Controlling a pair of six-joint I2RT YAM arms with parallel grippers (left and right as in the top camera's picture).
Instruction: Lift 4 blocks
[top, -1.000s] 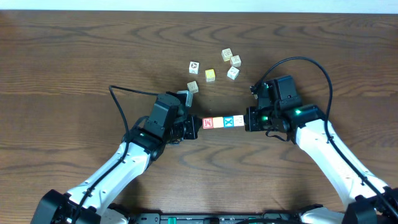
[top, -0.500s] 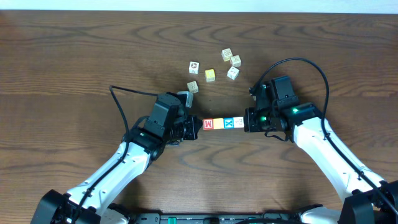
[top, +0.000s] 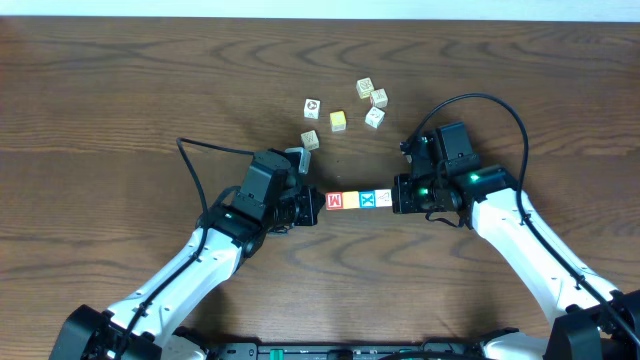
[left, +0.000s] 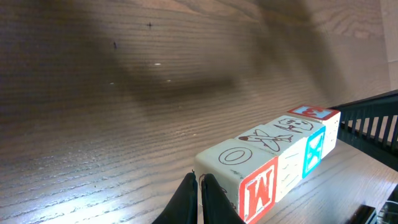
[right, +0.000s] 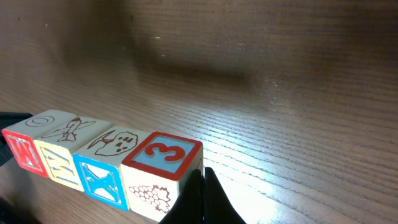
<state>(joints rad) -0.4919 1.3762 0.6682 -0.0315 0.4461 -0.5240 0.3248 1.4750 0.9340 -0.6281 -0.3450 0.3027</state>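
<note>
Four blocks form one straight row between my two grippers: a red-faced M block (top: 335, 200), a yellow-orange one (top: 351, 199), a blue X block (top: 368, 198) and a whitish one (top: 384, 197). My left gripper (top: 318, 203) is shut, its closed tips (left: 199, 186) pressing the end of the M block (left: 258, 190). The right gripper (top: 397, 195) is also shut, tips (right: 202, 180) against the block with a red 3 on its side. Nothing sits between either pair of jaws. The row is off the table.
Several loose pale cubes lie behind the row, among them a white one (top: 312, 106), a pale yellow one (top: 338, 121) and one (top: 310, 139) close to the left wrist. Both arms reach in from the near edge, and cables loop above them.
The right wrist and the row have stayed in about the same place. Both grippers stay shut against the row's ends.
</note>
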